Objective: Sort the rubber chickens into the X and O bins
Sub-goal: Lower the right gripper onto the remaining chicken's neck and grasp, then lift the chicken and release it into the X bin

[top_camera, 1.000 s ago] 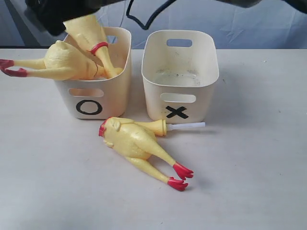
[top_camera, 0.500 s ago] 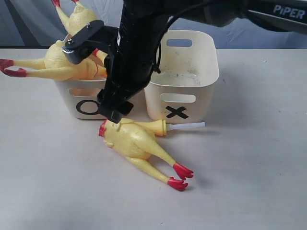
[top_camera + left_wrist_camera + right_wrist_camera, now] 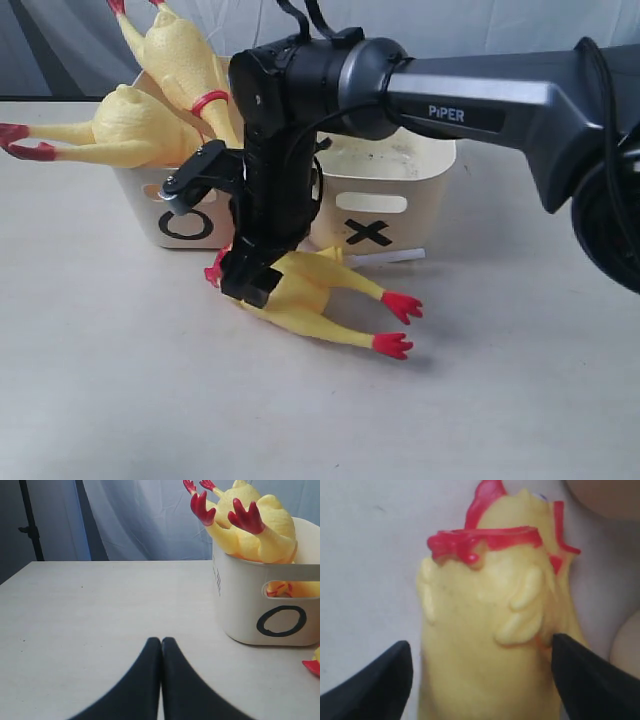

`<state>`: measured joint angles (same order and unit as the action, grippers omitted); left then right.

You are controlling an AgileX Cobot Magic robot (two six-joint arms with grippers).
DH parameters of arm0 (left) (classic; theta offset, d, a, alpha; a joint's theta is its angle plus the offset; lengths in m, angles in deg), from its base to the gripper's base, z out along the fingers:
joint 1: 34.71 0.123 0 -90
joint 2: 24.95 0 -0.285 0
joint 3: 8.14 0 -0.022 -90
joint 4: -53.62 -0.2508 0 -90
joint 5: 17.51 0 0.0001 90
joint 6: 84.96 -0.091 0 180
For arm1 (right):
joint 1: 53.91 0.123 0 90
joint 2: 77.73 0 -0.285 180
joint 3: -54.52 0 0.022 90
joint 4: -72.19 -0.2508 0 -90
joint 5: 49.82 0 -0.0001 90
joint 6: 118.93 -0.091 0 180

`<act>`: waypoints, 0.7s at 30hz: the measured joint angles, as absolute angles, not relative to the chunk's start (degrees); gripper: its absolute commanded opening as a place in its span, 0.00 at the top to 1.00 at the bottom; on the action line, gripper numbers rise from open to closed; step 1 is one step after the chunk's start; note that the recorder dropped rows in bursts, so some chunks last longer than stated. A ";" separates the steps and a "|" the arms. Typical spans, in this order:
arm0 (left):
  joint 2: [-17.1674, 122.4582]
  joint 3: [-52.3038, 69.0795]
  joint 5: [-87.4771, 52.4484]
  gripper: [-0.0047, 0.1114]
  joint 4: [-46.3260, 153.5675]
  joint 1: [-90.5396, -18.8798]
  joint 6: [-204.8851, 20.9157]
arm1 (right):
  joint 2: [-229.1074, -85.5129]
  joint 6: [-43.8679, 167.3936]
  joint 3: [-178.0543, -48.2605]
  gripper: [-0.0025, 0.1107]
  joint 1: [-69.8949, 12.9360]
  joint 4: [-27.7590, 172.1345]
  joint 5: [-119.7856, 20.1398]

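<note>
Yellow chicken point(image 3: 320, 292) lying flat, feet rightward, comb toward O bin point(image 3: 140, 210)

Robot lab bench, being run as a staged test set-up.
A black and grey jointed arm point(image 3: 500, 100) lettered PIPER is reaching over a bare pale table point(image 3: 500, 400). Wrinkled pale-blue cloth point(image 3: 130, 520) is hanging behind it as a backdrop, and a dark stand point(image 3: 27, 530) is standing at the table's far edge in the left wrist view. A cream O tub point(image 3: 240, 605) and a matching X tub point(image 3: 420, 215), lettered in black, are sitting out as props.
</note>
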<state>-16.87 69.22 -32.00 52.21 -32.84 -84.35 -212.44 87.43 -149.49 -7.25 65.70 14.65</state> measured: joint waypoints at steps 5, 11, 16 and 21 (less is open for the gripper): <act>-16.87 69.22 -32.00 0.96 52.21 -32.84 -84.35 | -215.13 87.00 -150.12 0.86 -7.28 65.48 16.19; -16.87 69.22 -32.00 0.96 52.21 -32.84 -84.35 | -216.66 88.39 -150.71 0.99 -7.06 64.00 17.88; -16.87 69.22 -32.00 0.96 52.21 -32.84 -84.35 | -215.91 88.87 -151.00 0.99 -5.47 65.17 19.10; -16.87 69.22 -32.00 0.96 52.21 -32.84 -84.35 | -213.13 87.05 -151.27 0.99 -3.38 63.69 19.54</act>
